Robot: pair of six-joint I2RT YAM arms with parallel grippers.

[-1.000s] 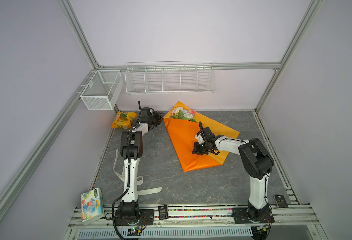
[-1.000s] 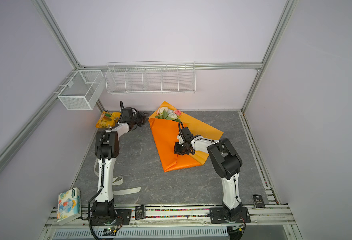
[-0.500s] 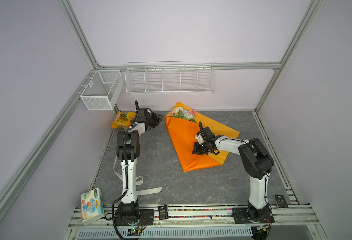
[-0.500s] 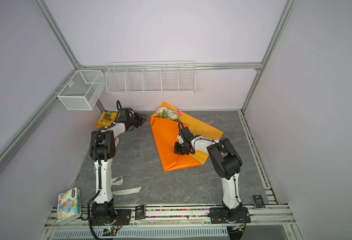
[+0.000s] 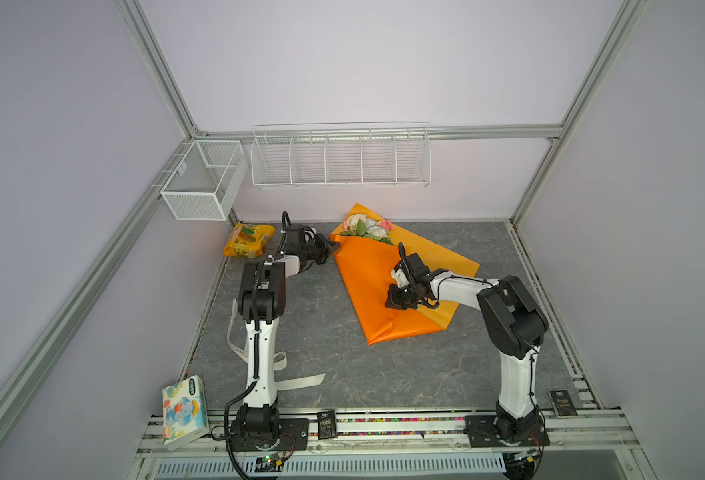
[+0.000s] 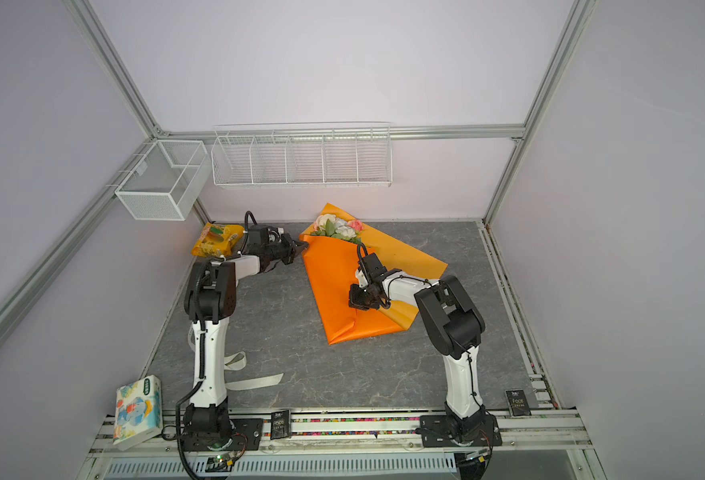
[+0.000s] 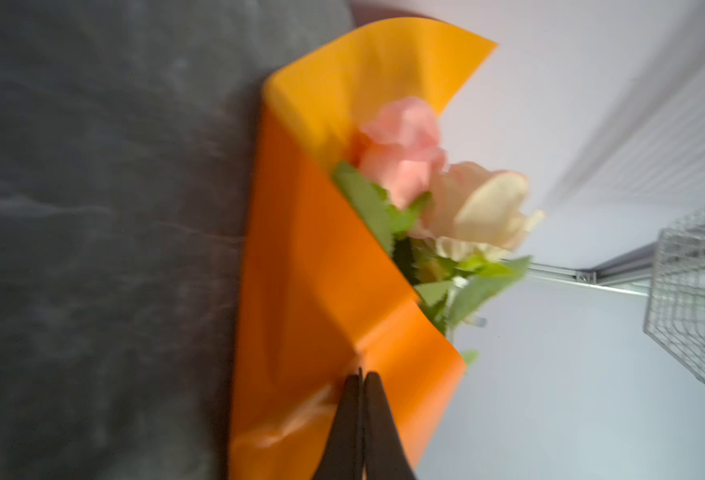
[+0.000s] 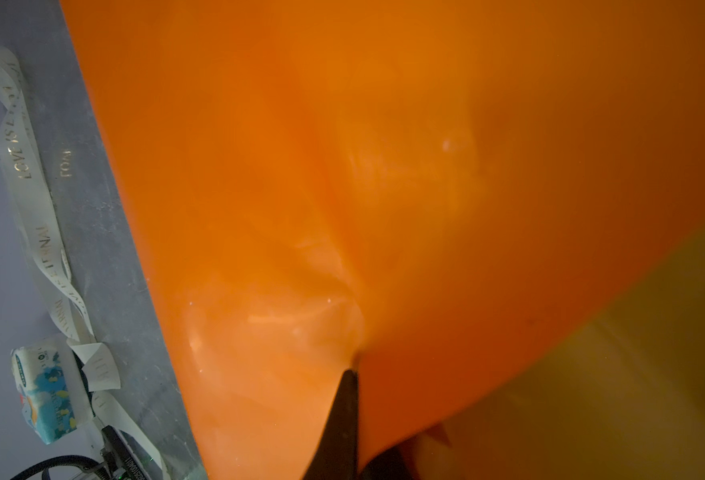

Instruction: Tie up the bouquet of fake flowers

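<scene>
Left wrist: bouquet (image 7: 321, 270) creased orange paper cone.

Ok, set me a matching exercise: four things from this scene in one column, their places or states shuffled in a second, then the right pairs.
1. snack packet
2. ribbon
3. tissue pack
4. left pincer

A. front left corner
B. shut on the orange wrap of the bouquet of fake flowers
C. far left corner of the table
D. loose on the table beside the left arm

Pairs: 1-C, 2-D, 3-A, 4-B
</scene>
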